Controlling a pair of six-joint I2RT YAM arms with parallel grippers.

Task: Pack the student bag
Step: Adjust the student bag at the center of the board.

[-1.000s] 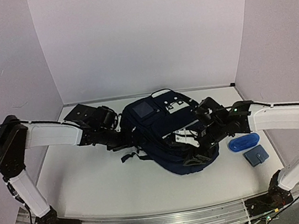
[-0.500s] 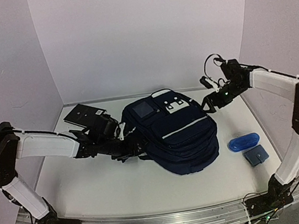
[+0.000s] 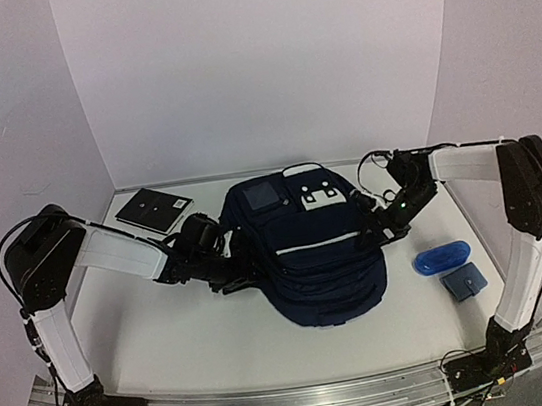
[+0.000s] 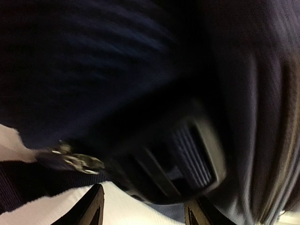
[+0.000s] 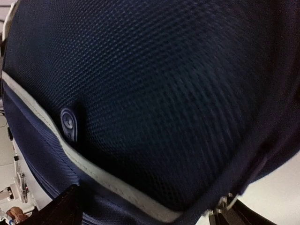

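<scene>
Packing looks barely begun: the student bag [image 3: 313, 248] lies mid-surface [image 3: 168, 329], no opening showing, while a black notebook [image 3: 154, 208], blue pouch [image 3: 442, 258] and small wallet [image 3: 464, 282] wait outside. Left jaws and right jaws stand parted at its flanks, grasping nothing.

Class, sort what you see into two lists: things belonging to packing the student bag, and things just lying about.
Belonging to the job: large navy blue fabric backpack with white stripes; left gripper and right gripper, at its two sides.

Also belonging, as things to pack: flat black rectangular pad; translucent blue oval case; small blue square pouch. All untouched.

Just lying about: nothing.
</scene>
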